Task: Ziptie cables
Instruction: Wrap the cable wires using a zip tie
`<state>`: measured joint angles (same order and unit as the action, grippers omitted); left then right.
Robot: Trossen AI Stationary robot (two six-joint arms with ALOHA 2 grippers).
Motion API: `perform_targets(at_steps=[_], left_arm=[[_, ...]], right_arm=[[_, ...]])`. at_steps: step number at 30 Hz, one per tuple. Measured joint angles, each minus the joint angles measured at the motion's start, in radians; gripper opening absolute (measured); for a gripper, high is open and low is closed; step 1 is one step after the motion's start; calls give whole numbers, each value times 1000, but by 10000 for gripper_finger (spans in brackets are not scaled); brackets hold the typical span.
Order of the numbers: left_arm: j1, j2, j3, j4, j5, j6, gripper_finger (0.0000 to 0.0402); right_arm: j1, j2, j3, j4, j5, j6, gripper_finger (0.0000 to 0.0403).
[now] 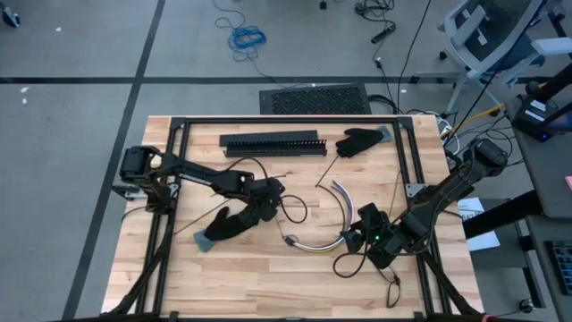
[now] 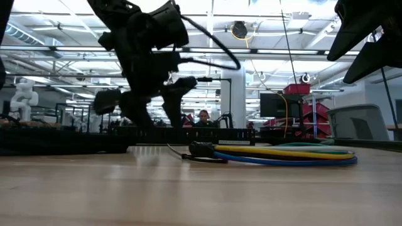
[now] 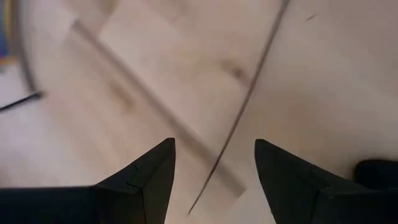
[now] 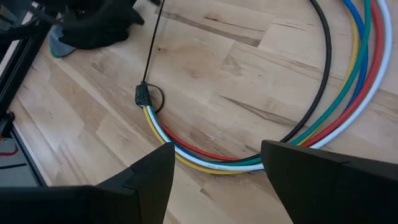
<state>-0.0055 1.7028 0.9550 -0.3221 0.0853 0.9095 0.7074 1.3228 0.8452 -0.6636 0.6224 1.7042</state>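
Both grippers open, above cables (image 4: 205, 158)

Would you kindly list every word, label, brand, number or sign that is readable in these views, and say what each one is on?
None can be read in any view.
The cables, the long black slotted bar and the wooden table show no print.
White papers beside the table's right edge: any print too small to read.
Background room in the low view: no legible signs.
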Motion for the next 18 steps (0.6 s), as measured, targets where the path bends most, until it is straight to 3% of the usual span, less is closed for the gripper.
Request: perform_targets(at_steps=[8,11,14,18], left_arm=[[-17,121,37,7,-33,47,216],[-18,143,45,5,-65,48,199],[-17,151,44,-1,-70,80,149],[-16,153,42,-8,-51,92,46]], right_arm=[[0,0,0,7,0,-10,235],[0,0,0,11,-21,-15,235],[2,0,0,20,-30,-20,235],[8,0,0,53,-34,-43,235]])
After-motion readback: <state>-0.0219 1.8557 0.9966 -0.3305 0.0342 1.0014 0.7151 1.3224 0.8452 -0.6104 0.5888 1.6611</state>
